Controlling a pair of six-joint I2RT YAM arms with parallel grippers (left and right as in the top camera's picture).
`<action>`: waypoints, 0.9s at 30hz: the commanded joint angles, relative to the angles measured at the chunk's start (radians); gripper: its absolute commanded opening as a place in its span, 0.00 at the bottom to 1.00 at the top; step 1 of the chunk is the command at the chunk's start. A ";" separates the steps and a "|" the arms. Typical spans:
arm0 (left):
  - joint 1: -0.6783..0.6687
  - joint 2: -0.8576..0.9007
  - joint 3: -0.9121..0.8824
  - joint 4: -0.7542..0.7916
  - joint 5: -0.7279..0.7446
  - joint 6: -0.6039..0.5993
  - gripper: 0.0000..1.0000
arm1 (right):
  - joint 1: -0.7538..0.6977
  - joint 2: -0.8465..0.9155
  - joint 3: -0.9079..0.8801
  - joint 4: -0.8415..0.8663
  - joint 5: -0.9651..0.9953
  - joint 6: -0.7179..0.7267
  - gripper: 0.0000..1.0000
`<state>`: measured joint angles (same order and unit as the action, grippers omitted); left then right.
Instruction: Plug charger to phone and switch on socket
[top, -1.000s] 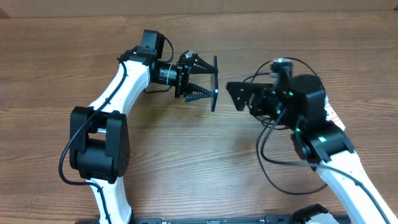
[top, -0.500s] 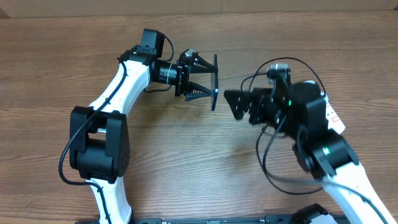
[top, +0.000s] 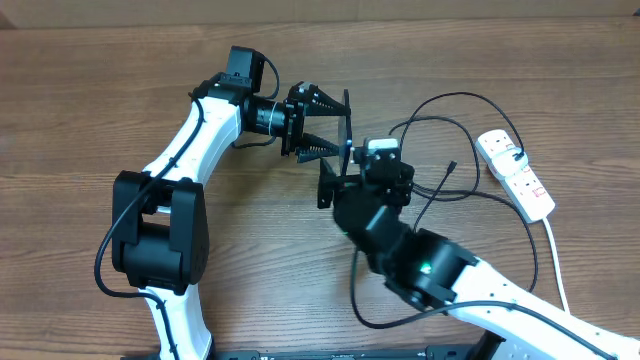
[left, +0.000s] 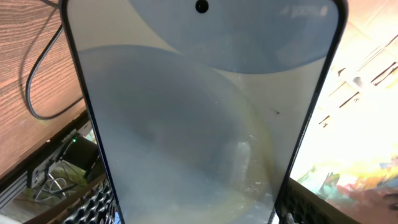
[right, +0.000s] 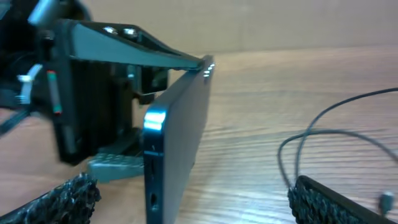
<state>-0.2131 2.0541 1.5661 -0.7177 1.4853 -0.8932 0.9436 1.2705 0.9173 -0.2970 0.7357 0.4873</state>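
Note:
My left gripper (top: 335, 128) is shut on the phone (top: 346, 130) and holds it on edge above the table. The phone's pale screen (left: 199, 118) fills the left wrist view, between the fingers (left: 199, 214). My right gripper (top: 327, 186) is open and empty, just in front of the phone's lower end. In the right wrist view the phone's edge (right: 166, 146) stands between the open fingers (right: 199, 211), with a port near the bottom. The charger (top: 440, 190) loops on the table to the right, with its tip (top: 452, 165) lying free. The socket (top: 516, 174) lies at the far right.
The socket's white cord (top: 553, 250) runs toward the front edge at the right. The black cable also shows in the left wrist view (left: 36, 81) and the right wrist view (right: 298, 146). A pale wall runs along the table's far edge.
My right arm has swung left toward the phone, which uncovers the socket and the cable loops. The left arm and the phone have not moved.

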 joint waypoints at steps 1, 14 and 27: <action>0.012 0.001 0.027 0.002 0.030 -0.031 0.49 | 0.003 0.025 0.018 0.032 0.154 0.014 1.00; 0.012 0.001 0.027 0.002 0.023 -0.019 0.49 | 0.003 0.078 0.018 0.186 0.026 -0.097 0.85; 0.012 0.001 0.027 0.016 0.023 0.002 0.49 | -0.073 0.081 0.018 0.225 -0.095 -0.156 0.68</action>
<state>-0.2131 2.0541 1.5661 -0.7082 1.4803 -0.9138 0.8993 1.3529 0.9165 -0.0795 0.7151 0.3477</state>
